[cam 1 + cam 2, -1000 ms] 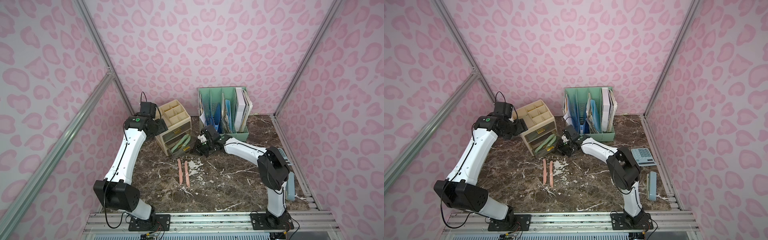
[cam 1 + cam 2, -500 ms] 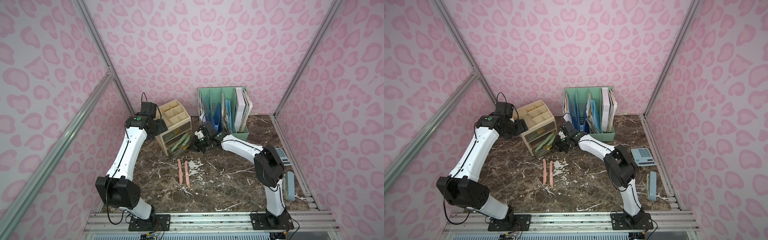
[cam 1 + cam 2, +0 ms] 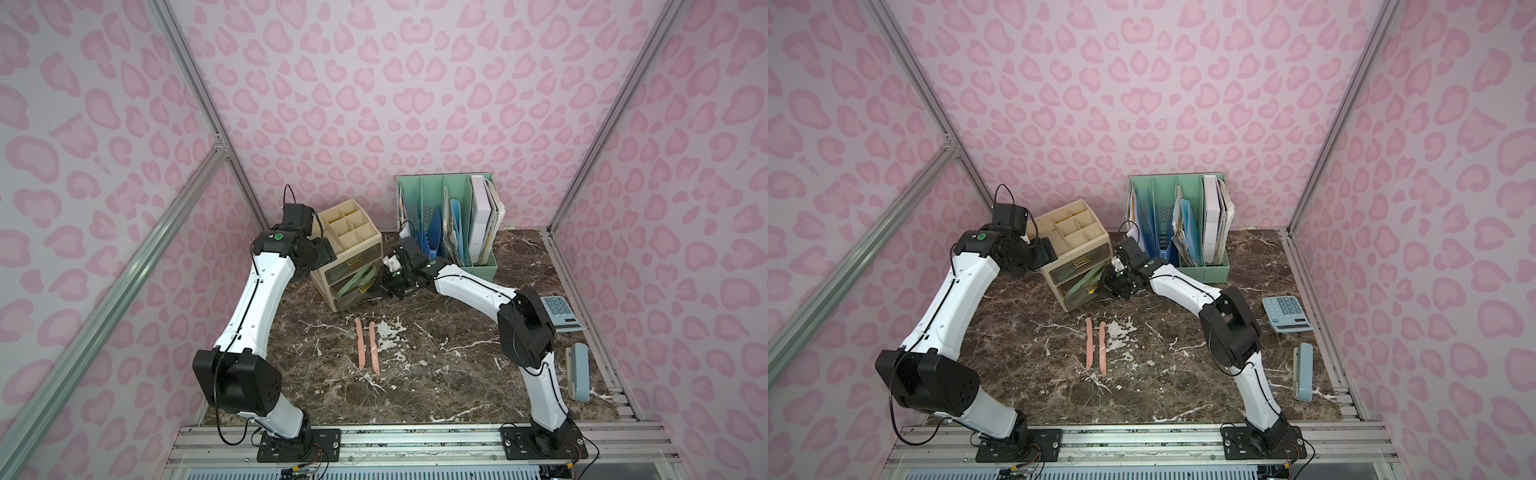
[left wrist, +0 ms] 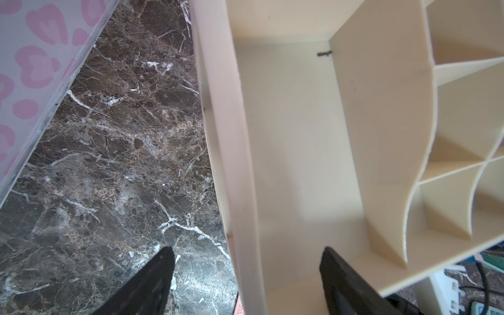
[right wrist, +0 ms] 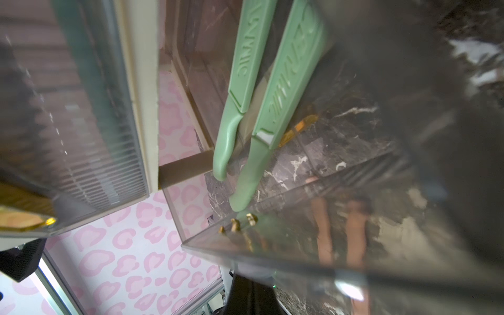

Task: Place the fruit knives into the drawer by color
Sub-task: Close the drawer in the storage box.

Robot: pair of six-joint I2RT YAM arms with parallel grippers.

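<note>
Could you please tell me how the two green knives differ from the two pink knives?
Colour: the green knives are sage green; the pink knives are salmon.
Place: the green knives lie in a pulled-out clear drawer; the pink knives lie on the marble table.
Pose: the green knives slant across the drawer; the pink knives run front to back.
Both pairs lie side by side.

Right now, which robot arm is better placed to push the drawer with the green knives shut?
Right, probably. The right fingers, shut, sit at the front of the open drawer holding the green knives. The left fingers straddle the organizer's wall, seemingly steadying it.
</note>
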